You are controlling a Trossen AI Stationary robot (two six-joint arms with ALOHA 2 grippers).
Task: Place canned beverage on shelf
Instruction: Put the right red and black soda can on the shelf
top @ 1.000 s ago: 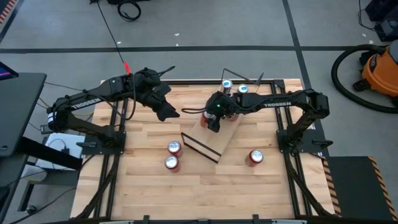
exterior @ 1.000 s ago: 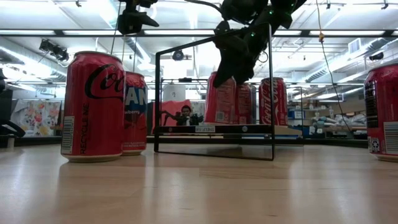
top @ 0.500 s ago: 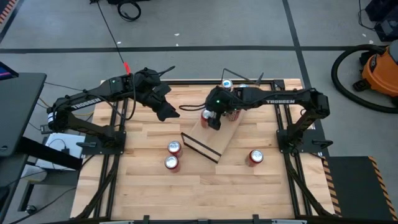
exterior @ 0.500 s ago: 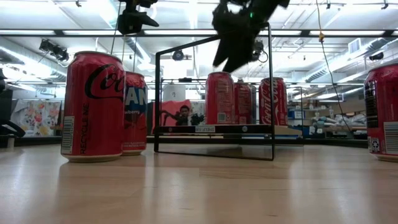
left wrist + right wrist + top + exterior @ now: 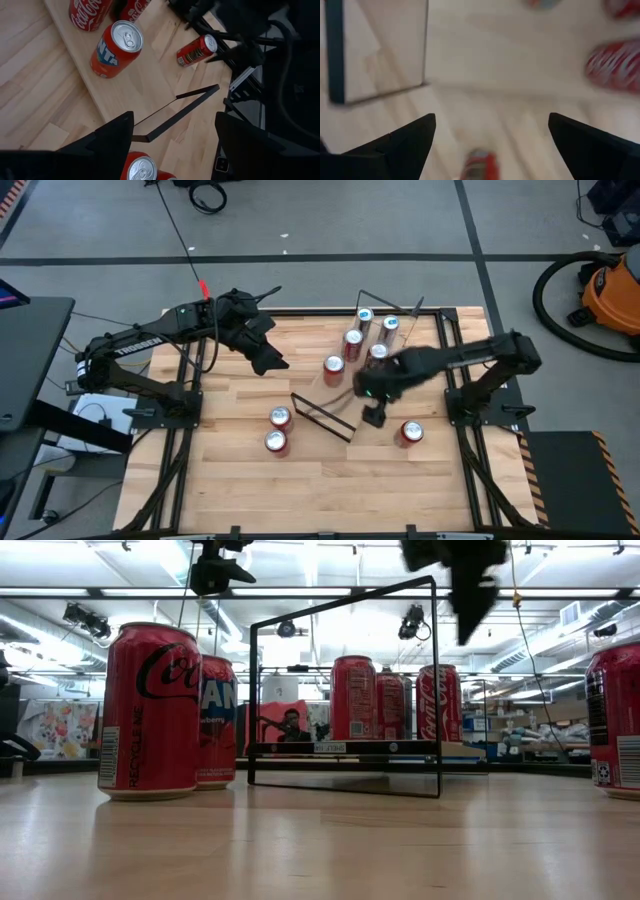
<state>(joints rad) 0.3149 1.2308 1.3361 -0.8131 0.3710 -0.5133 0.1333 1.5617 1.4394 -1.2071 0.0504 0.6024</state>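
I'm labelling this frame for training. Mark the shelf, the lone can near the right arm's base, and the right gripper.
shelf (image 5: 343, 396): high view, bare board near its dark end.
lone can (image 5: 410, 432): high view, its top.
right gripper (image 5: 374, 418): high view, between its open fingertips.

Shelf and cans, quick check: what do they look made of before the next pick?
The shelf looks like pale, matte wood with visible grain, carried on a thin black frame, probably metal wire. The cans look like glossy printed metal, likely aluminium: silvery pull-tab tops show on several.
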